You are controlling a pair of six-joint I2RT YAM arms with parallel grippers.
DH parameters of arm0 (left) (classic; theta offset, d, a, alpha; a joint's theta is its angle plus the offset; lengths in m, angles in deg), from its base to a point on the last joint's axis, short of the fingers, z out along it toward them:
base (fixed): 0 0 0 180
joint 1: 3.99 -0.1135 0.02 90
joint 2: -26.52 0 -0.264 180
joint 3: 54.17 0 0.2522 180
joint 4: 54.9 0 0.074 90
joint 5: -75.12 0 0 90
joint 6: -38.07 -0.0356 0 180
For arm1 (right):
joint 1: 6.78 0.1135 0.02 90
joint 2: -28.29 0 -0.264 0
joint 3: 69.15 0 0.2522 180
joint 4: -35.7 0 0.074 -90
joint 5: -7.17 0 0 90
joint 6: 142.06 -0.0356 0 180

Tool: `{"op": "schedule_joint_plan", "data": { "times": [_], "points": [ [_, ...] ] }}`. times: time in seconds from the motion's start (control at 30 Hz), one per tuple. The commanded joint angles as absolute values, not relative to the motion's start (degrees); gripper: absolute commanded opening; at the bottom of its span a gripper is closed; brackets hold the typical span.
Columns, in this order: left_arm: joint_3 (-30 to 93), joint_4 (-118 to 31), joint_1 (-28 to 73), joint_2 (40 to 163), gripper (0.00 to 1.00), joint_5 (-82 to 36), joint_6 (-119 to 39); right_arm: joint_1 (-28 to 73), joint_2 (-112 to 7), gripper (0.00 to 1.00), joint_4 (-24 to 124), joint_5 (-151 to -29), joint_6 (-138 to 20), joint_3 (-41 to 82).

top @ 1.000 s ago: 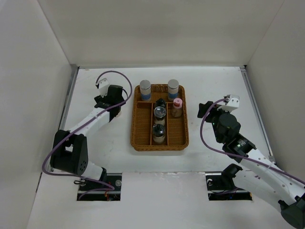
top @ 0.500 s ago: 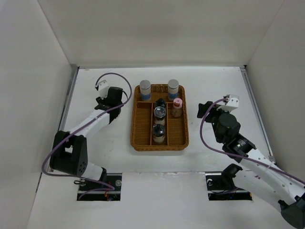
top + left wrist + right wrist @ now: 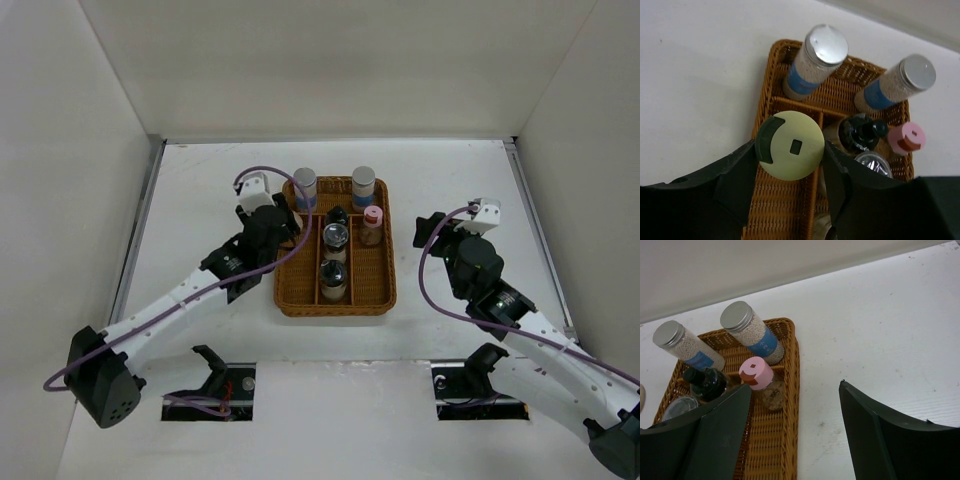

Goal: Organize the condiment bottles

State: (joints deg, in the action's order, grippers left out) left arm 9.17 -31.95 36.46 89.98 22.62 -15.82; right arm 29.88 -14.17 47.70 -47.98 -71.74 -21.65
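My left gripper (image 3: 790, 167) is shut on a cream-coloured shaker (image 3: 790, 145) and holds it over the left compartment of the brown wicker tray (image 3: 290, 290); in the top view the gripper (image 3: 285, 222) hides the shaker. Two silver-lidded cylinders with blue labels (image 3: 305, 188) (image 3: 363, 186) stand in the tray's back compartments. A black-topped shaker (image 3: 337, 216), two chrome-topped shakers (image 3: 335, 238) (image 3: 333, 277) and a pink-topped shaker (image 3: 372, 225) stand in the middle and right compartments. My right gripper (image 3: 795, 405) is open and empty, over the table right of the tray.
White walls close in the table at the back, left and right. The right arm's wrist (image 3: 475, 265) hangs over the table right of the tray. The arm bases sit at the near edge.
My left arm has swung right from the table's left side to the tray's left edge, carrying the cream-coloured shaker. The right arm has not moved.
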Motion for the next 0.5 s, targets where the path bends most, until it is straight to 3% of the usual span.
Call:
{"op": "schedule_joint_plan", "data": {
  "times": [0.0,0.47],
  "points": [
    [8.9,-35.8,38.9,91.3,0.41,23.3,-17.4,29.6,-13.5,0.78,45.1,-48.5,-71.7,-21.1],
    [8.4,-45.1,37.5,105.8,0.44,21.6,-18.4,29.6,-14.0,0.79,45.2,-48.3,-71.4,-20.9]
  ]
}}
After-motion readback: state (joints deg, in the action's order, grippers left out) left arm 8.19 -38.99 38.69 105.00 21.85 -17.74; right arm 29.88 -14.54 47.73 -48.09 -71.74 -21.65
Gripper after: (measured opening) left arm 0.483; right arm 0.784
